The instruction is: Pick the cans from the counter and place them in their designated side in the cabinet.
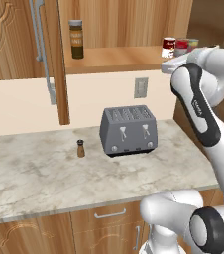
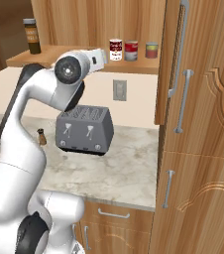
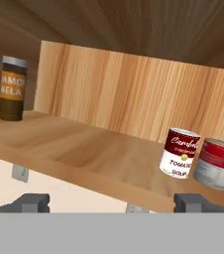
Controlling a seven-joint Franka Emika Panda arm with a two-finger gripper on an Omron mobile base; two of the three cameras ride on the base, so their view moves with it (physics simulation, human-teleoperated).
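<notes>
At the bottom of your hand view the end effector point(image 3: 111, 202) shows its two dark fingertips point(image 3: 30, 202) spread wide at the lower left and lower right, with nothing between them. Just beyond them runs the front edge of the plank shelf of the light-brown wooden wall cabinet point(image 3: 84, 154). On that shelf, at the right of the frame, you see the red-and-white short metal can point(image 3: 179, 152) standing upright, and touching or nearly touching it on its right the short red-labelled can with a pale band point(image 3: 215, 162), cut by the frame edge. Well apart, at the far left of the shelf, stands the tall dark jar with a yellow-brown label point(image 3: 13, 88). In your left base view the beige marbled stone worktop point(image 1: 34, 173) fills the lower half, carrying a grey four-slot toaster point(image 1: 129, 130) at centre and a small brown shaker point(image 1: 81, 148) just left of it. In your right base view, at the upper middle, both cans sit side by side on the shelf with a greenish-yellow and red can point(image 2: 151, 50) on their right, beside the open cabinet door with its long grey metal handle point(image 2: 177, 49).
</notes>
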